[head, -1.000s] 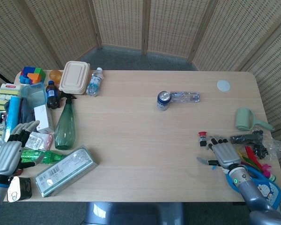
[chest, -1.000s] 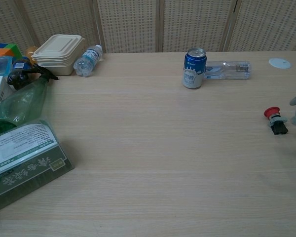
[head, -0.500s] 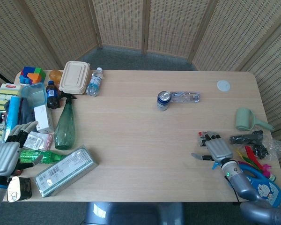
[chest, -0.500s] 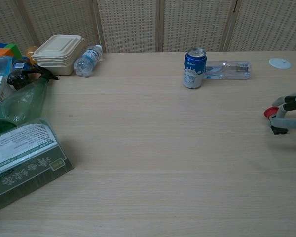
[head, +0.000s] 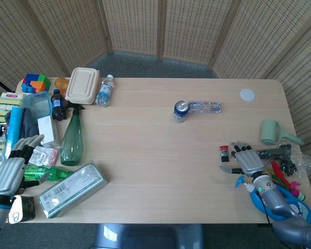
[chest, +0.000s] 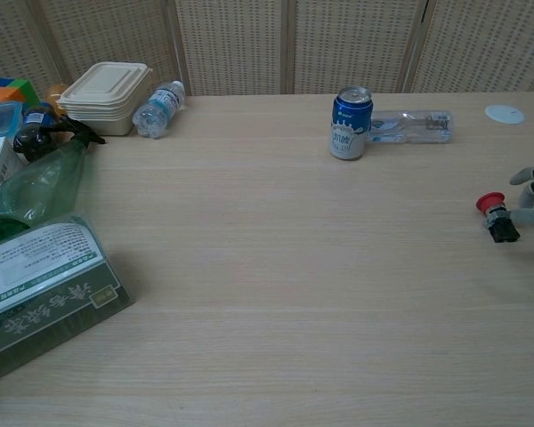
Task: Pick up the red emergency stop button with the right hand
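One red emergency stop button [head: 224,152] shows from the head view, lying on the table [head: 160,171] just beside the right hand [head: 247,162], off the hand's inner side toward the table's middle and level with the fingertips. Its red cap points away from the robot and its dark body trails back toward the robot, so its long axis runs roughly along the fingers. That hand lies flat with fingers spread, holding nothing, and I cannot tell whether any finger touches the button. One left hand [head: 10,171] rests well apart at the far side, fingers apart and empty, so the right is plainly nearer. Between the two hands, further from the robot, stand one blue drink can [head: 181,110] and one clear bottle [head: 205,107] lying beside it

From the chest view, the same single button [chest: 497,216] lies with red cap up-left and black base down-right; only a few grey fingers [chest: 532,195] of the right hand enter at the frame edge, just beside it, one reaching close to its base. The closing move would likely need a small inward shift
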`<state>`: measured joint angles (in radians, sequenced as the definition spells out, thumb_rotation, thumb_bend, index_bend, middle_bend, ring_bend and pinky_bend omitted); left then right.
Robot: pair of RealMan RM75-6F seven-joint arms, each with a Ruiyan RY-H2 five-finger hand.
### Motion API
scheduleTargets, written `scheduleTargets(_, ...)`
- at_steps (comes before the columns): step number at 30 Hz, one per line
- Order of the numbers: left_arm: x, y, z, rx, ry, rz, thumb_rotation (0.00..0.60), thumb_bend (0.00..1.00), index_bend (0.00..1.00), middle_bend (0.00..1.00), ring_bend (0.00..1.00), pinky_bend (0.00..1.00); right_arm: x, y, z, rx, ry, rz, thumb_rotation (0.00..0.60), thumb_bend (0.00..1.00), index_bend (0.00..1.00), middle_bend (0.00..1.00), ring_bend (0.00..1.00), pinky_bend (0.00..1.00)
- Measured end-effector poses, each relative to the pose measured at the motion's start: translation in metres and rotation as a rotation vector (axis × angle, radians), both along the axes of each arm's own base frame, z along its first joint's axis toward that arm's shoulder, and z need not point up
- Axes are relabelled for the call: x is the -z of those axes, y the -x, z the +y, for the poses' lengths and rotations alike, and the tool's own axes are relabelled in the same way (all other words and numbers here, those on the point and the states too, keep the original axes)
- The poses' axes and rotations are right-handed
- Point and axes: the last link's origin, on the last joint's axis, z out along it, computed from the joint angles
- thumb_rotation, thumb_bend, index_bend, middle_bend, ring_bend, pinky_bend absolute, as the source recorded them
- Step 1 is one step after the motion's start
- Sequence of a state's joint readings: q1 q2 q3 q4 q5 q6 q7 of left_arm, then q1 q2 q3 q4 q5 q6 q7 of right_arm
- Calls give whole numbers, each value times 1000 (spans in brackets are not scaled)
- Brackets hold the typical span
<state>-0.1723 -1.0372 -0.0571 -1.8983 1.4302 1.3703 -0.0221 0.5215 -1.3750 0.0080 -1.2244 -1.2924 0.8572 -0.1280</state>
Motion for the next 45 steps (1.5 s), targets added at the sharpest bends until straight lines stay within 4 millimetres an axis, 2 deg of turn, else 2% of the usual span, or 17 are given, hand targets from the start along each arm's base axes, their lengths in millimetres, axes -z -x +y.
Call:
scheduleTargets(10,-1,-3,-1,4,-3,3,600,297,0,0,0,0,12,19,1,19,-9,-20,13,121,341,0,0,0)
scheduleTargets(21,-2,1,-2,0,-3,-11,600,297,0,0,0,0,27,11,1,4,-7,-70,12,123,337,0,0,0)
scheduleTargets(27,-4,4,-4,0,-8,-15,600,296,0,0,0,0,32,2,-4,-9,15,-95,14,121,337,0,0,0)
scheduleTargets(38,-6,10,-7,-5,-16,-32,600,298,0,0,0,0,46,-26,-26,-28,84,-145,12,121,334,0,0,0)
scheduleTargets(45,-6,12,-7,-7,-10,-30,600,297,0,0,0,0,52,-42,-30,-66,84,-142,12,122,330,0,0,0)
